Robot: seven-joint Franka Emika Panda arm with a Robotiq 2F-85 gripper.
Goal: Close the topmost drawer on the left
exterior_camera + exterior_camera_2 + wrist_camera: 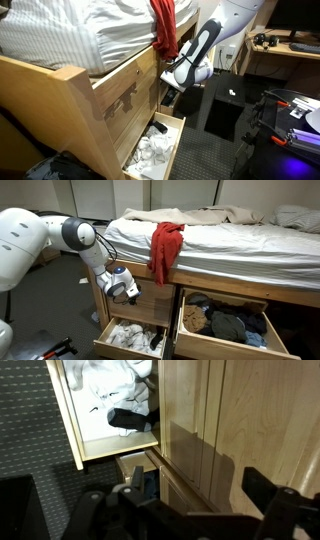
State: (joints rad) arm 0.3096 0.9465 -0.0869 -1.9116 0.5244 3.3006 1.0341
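Under the bed (230, 242), two bottom drawers (118, 352) stand open, white laundry (132, 336) at seven o'clock, dark clothes (228, 326) at five. The top left drawer (158, 478) sits shut before the claw (185, 505), fingers apart.

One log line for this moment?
gripper: open, by top left drawer | top left drawer: shut | lower left drawer: open

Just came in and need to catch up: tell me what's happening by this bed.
The robot arm has its open tool at the top left drawer under the bed, which the wrist view shows shut. The drawer below is pulled out, with white clothes in it, and the right drawer is open too, full of dark clothes.
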